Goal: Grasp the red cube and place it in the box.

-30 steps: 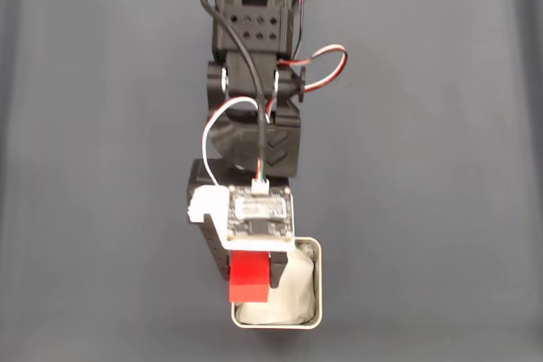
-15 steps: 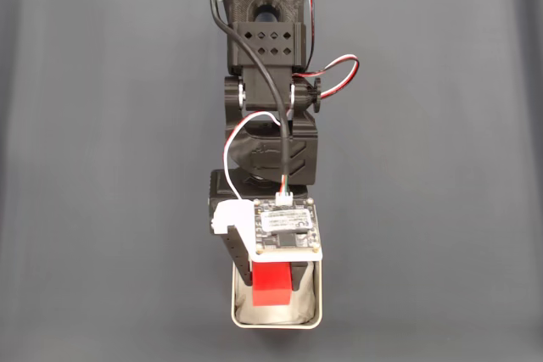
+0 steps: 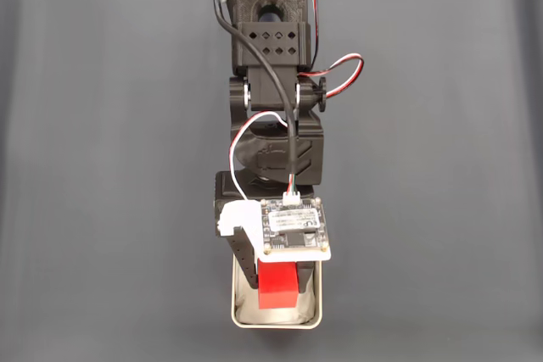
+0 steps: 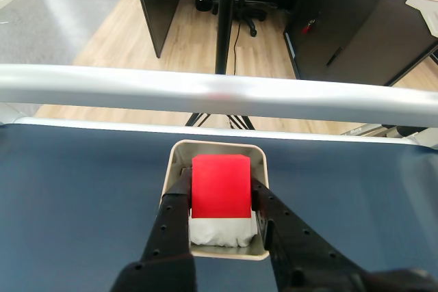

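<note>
I have the cube clamped between my fingers over the box; next I lower and release

A bright red cube, plain and matte, sits between the black fingers of a black gripper. Beneath the cube, a box has a pale silvery rim and white lining. Around the box, the table is plain dark blue-grey. Above the box, a white-framed circuit board carries white, red and black wires.
</note>
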